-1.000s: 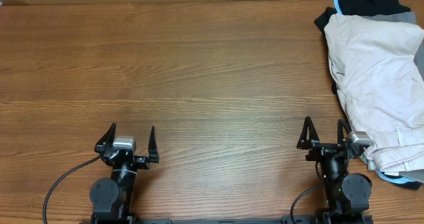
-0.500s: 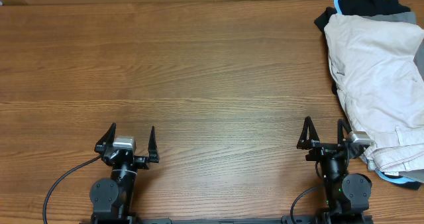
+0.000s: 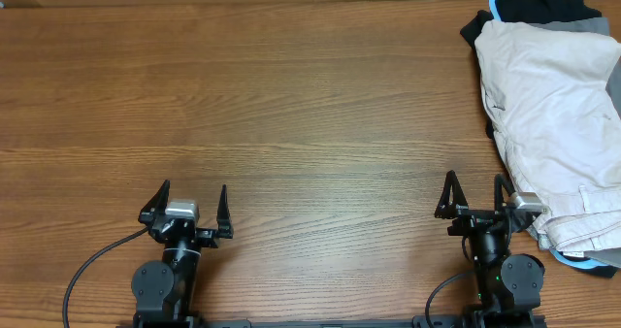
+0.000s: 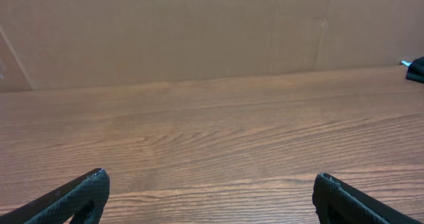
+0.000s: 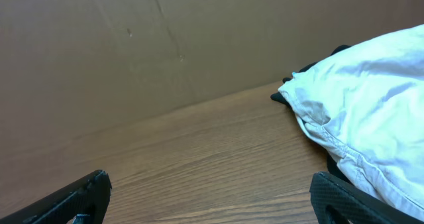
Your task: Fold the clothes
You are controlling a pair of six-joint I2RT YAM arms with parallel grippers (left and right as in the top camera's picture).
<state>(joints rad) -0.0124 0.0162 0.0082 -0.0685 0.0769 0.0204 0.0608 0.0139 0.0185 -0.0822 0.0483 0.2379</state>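
The clothes [image 3: 548, 114], cream khaki shorts, lie crumpled on top of a pile at the table's right edge, also seen from the right wrist [image 5: 371, 128]. My right gripper [image 3: 475, 194] stands open near the front edge, just left of the shorts' lower end, nothing between its fingers [image 5: 73, 201]. My left gripper [image 3: 189, 204] is open at the front left, far from the shorts, with bare wood between its fingers [image 4: 341, 201].
A black garment with light-blue trim [image 3: 529, 6] and a grey garment [image 3: 587, 22] lie under the shorts at the back right. A cardboard wall [image 4: 199, 32] runs along the table's far edge. Wooden table [image 3: 291, 105].
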